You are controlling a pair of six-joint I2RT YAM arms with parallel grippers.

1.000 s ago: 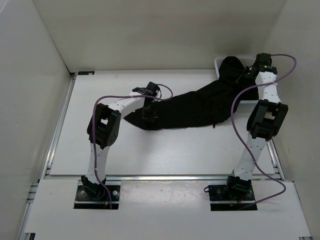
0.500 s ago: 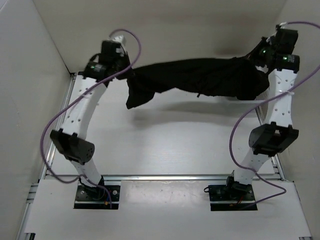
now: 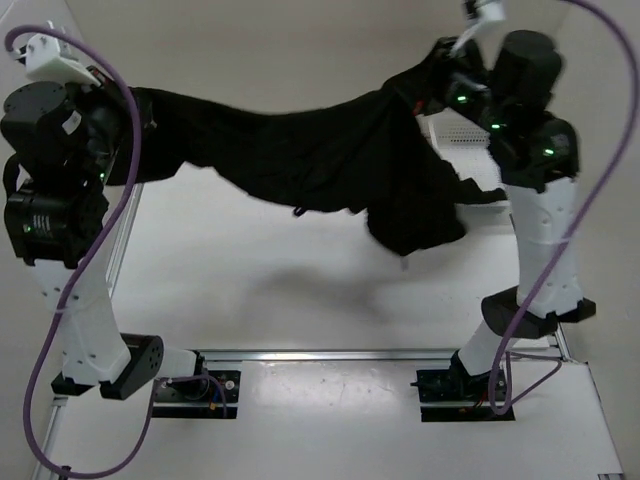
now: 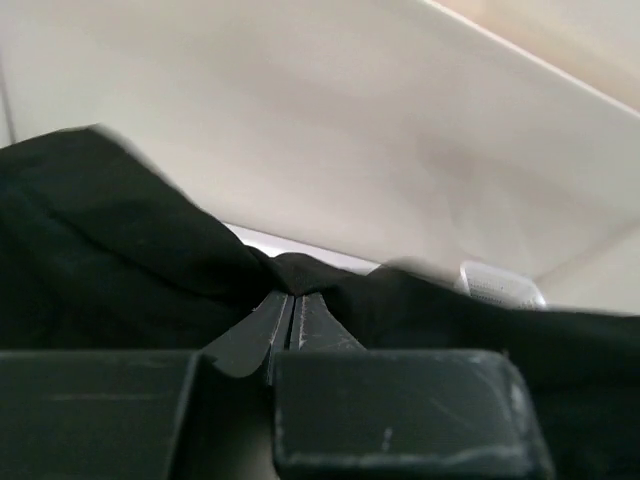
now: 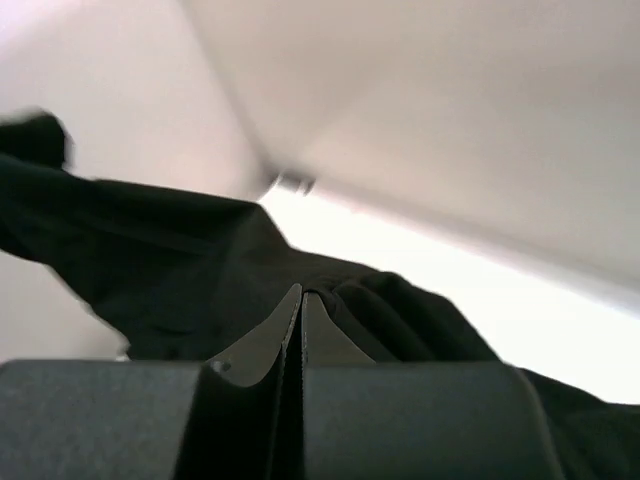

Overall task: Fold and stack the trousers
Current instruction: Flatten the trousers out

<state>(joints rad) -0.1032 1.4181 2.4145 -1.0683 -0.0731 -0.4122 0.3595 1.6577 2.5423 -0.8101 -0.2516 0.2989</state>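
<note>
At six o'clock in the overhead view, both arms are bolted to the front rail of the desk. The left arm climbs at eight o'clock and the right arm at four o'clock, and each trails a purple cable. A soft shadow lies on the white desk near the centre. Above it the black trousers hang clear of the desk, strung in a sagging span from ten o'clock to one o'clock. A heavier, wrinkled bunch of cloth droops below the span towards two o'clock, beside the right arm. At the ten o'clock end, the left pincer has its fingers pressed together on a fold of the trousers, with fabric spilling to both sides of the tips in the wrist view. At the one o'clock end, the right pincer is likewise clamped narrow on the trousers, with dark cloth bunched just past its tips. Farther back, at two o'clock, a corner of the white mesh basket shows behind the hanging fabric, near the right arm. Beyond everything, at twelve o'clock, stands the pale back wall.
</note>
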